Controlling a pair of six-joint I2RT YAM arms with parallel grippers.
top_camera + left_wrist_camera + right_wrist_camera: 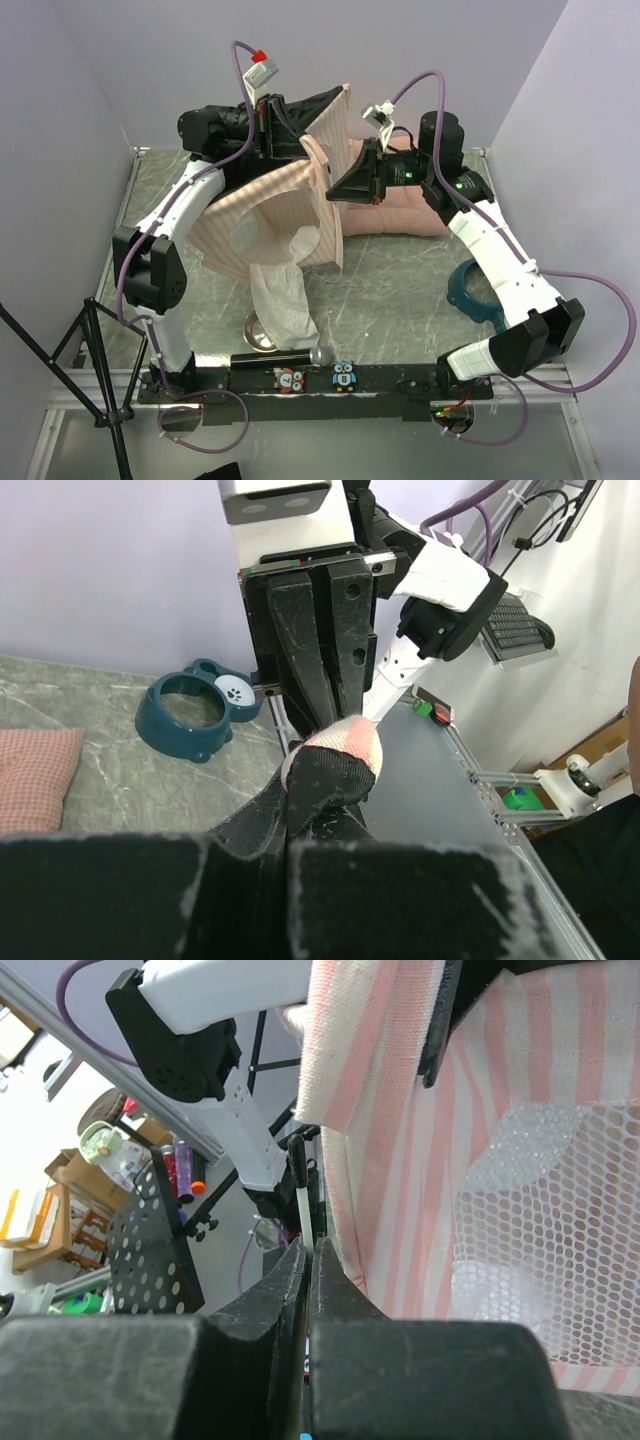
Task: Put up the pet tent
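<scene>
pet tent (270, 215) pinstriped cloth, mesh; left claw (335, 722) pinches it, right claw (308, 1248) grips pole (302, 1208).

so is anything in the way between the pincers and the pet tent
Nothing visible is. Both are shut on it: the left pincer pinches a black and striped fold of the pet tent, and the right pincer grips its thin white pole beside the striped wall.

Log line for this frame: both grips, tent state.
left gripper: shut on pet tent fabric corner | right gripper: shut on white pole | pet tent: held up between arms, sagging
</scene>
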